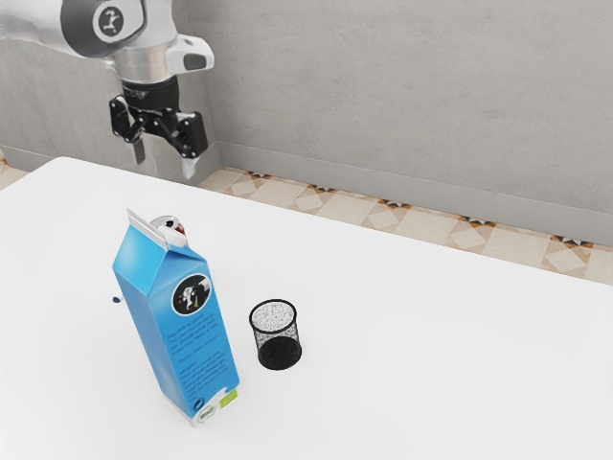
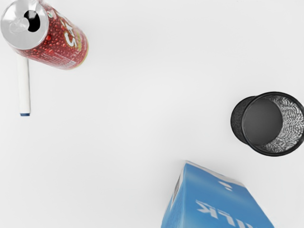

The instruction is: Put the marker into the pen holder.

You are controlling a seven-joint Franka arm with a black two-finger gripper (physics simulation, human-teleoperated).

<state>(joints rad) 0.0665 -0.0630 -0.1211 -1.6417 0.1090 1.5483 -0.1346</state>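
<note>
High above the table's far left part, the gripper [image 1: 164, 165] hangs open in the exterior view, its two fingertips wide apart with nothing between them. The marker [image 2: 24, 88], white with a blue end, lies on the table in the wrist view, partly hidden by a red can. In the exterior view a small dark blue tip of the marker [image 1: 117, 299] peeks out beside the milk carton, which hides the rest. The pen holder [image 1: 278, 335] is a black mesh cup standing upright; the wrist view shows the pen holder [image 2: 262, 122] from above, with nothing inside.
A blue milk carton [image 1: 182, 331] stands beside the pen holder, and its top [image 2: 213, 199] appears in the wrist view. The red can [image 2: 59, 40] stands against or over the marker's far end; the can's top [image 1: 169, 226] rises behind the carton. White table [image 1: 431, 345] surrounds them.
</note>
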